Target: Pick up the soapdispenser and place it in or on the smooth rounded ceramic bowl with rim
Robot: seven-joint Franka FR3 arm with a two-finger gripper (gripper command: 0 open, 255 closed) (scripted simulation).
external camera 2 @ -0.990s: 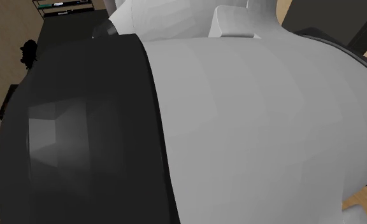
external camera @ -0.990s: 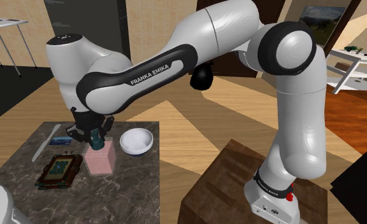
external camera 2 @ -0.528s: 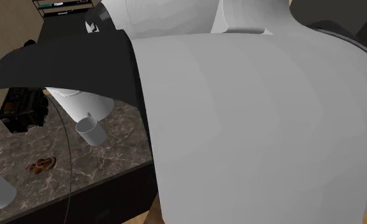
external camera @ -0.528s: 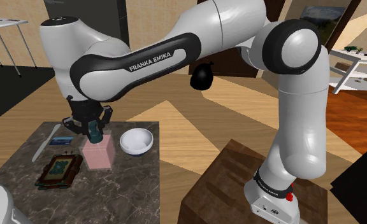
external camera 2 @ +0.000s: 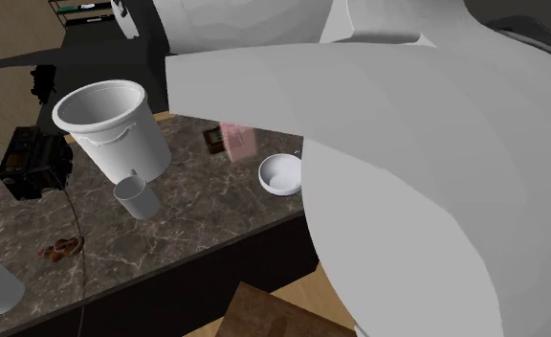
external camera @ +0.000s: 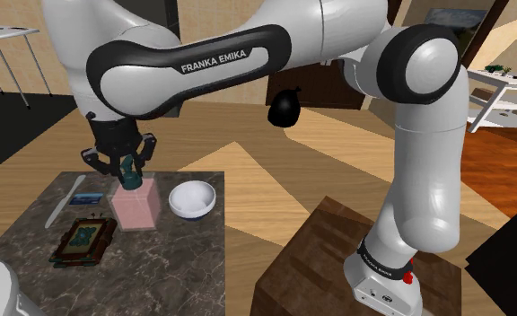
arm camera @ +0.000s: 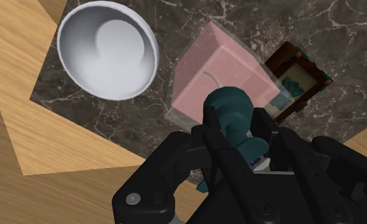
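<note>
At the lower left of the shoulder view, a dark marbled counter (external camera: pixel 189 265) is being shown, set on a wooden floor (external camera: pixel 275 179) laid in light and darker bands. The brown stand (external camera: pixel 315 260) is being placed at the lower right of that frame. A white table (external camera: pixel 1 36) is being glimpsed at the upper left, and a white shelf (external camera: pixel 503 81) at the right edge.

The soap dispenser (external camera: pixel 135 206), a pink block with a teal pump, is being held upright over the counter. It is just beside the white bowl (external camera: pixel 192 199), which is lying to its right in the frame. The pincer (external camera: pixel 127 172) is being kept clenched on the teal pump. In the wrist view both black fingers (arm camera: pixel 211 124) are being pressed against the pump's sides. Whether the block's base is touching the counter cannot be told.

A dark wooden frame (external camera: pixel 83 241) is being shown at the dispenser's lower left. A white bucket (external camera 2: pixel 111 124) and a grey cup (external camera 2: pixel 135 196) are being seen at the left of the second exterior view.

The right half and the top of the second exterior view are being covered by the arm (external camera 2: pixel 436 172). The dispenser's upper part is being cut off by the arm's edge there. The bucket is being cropped by the lower left corner of the shoulder view. A black rounded shape (external camera: pixel 284 109) is being seen under the arm at that frame's middle; what it is cannot be made out.
</note>
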